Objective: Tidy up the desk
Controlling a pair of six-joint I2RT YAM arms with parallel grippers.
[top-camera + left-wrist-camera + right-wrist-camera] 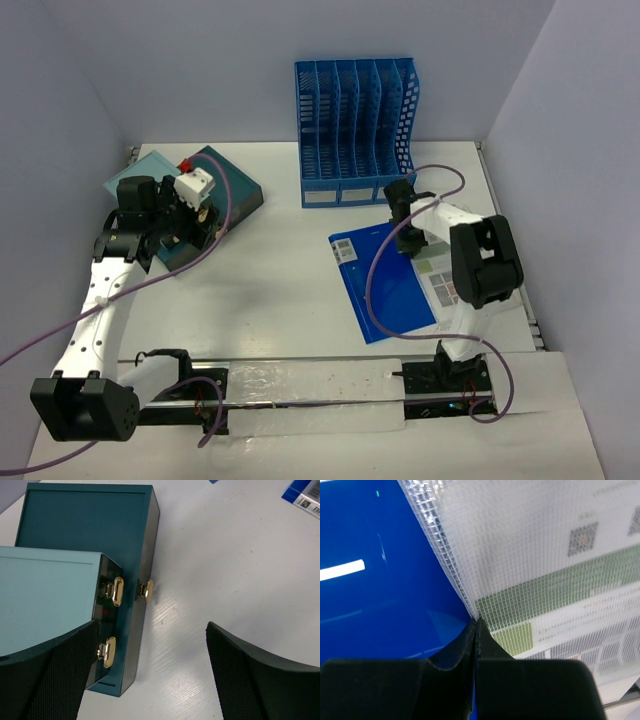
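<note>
The white desk (pixel 290 300) holds a dark teal box (pixel 235 190) at the back left. In the left wrist view the box (pixel 85 520) has gold clasps (pixel 116 591) and a lighter teal part (pixel 45 595) lying over it. My left gripper (pixel 195 228) is open and empty (pixel 150 680), its left finger beside the box's corner and bare desk between the fingers. My right gripper (pixel 405 240) is shut (pixel 477 622) on the edge of a clear mesh document pouch (pixel 545 555), where the pouch overlaps a blue folder (pixel 380 580).
A blue slotted file organizer (pixel 355 130) stands at the back centre. The blue folder (pixel 385 290) and mesh pouch (pixel 445 280) lie at the right. Lavender walls enclose the desk. A small red item (pixel 186 163) is part of my left arm. A folder corner (pixel 305 495) shows in the left wrist view.
</note>
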